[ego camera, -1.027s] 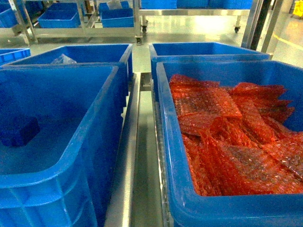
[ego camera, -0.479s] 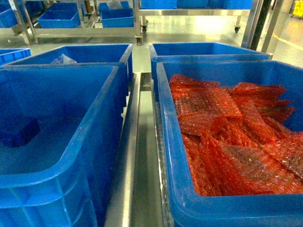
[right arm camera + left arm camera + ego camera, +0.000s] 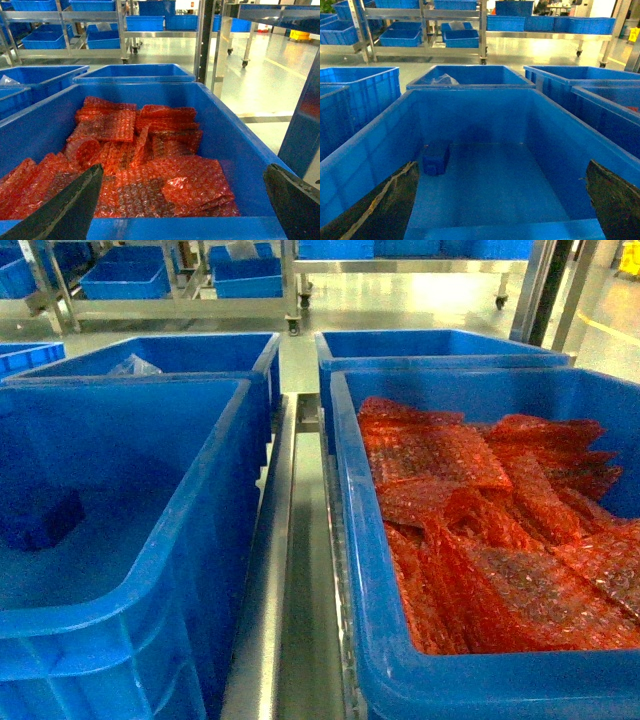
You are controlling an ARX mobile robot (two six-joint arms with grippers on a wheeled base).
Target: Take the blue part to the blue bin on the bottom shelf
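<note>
One blue part (image 3: 436, 159) in blue bin (image 3: 365, 150); both end effectors wide open, empty.

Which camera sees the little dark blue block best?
The left wrist view: the blue part lies whole on the blue bin floor. The head view shows it dim at the edge. The right wrist view misses it.

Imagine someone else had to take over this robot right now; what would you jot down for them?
Left gripper: open, empty, above the near end of the blue bin.
Right gripper: open, empty, over the crate of red bubble wrap.
Blue part: lying on the bin's floor near its left wall, touched by nothing.
Done: the part is in the bin, so the job looks finished.
Left: whether the bin sits on the bottom shelf can't be confirmed from these views; check that.
</note>
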